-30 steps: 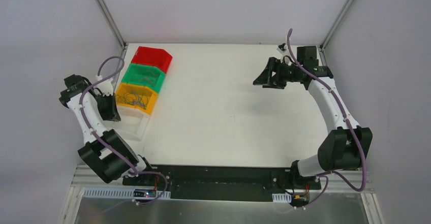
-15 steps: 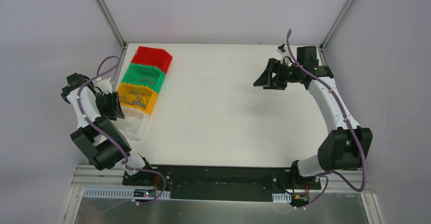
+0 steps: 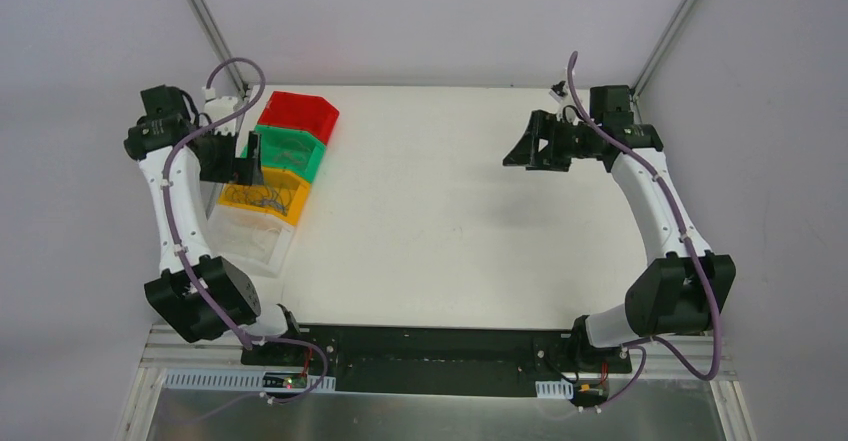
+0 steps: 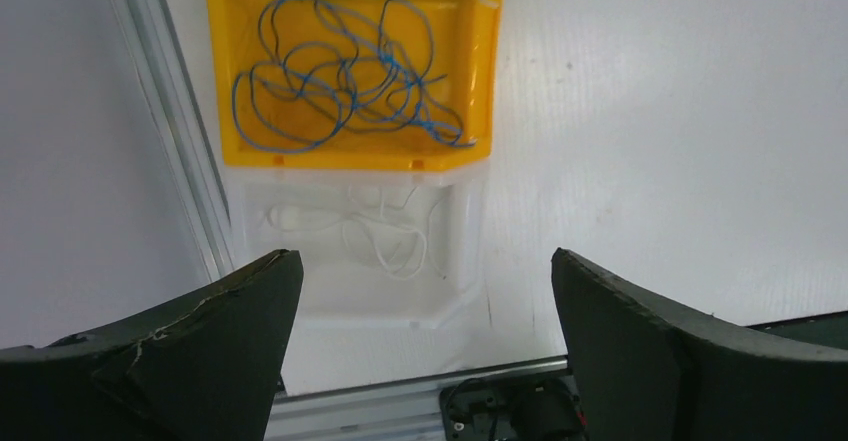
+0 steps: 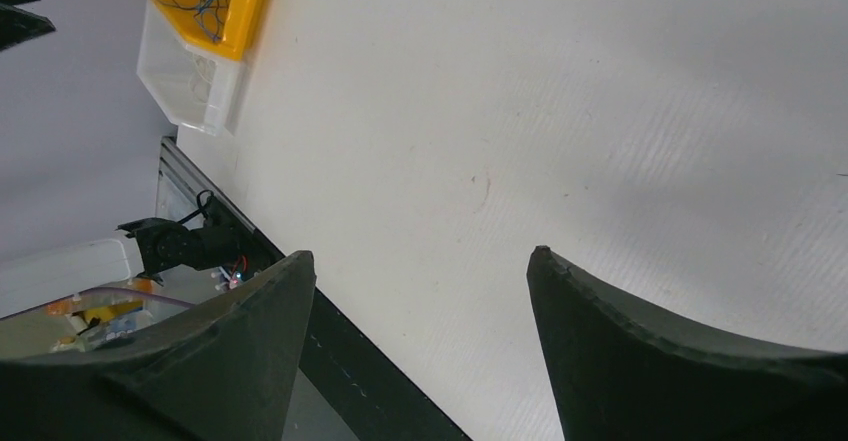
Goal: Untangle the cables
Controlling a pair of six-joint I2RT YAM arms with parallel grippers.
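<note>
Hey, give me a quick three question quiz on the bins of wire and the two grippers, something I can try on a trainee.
1. True or false: the thin blue wires lie in the yellow plastic bin.
2. What lies in the clear plastic bin next to it? A) red wires B) thin white wires C) a screwdriver
3. Fill in: the left gripper above those bins and the right gripper over the white table both stand ___, holding nothing.

Key: 1 true; 2 B; 3 open.
</note>
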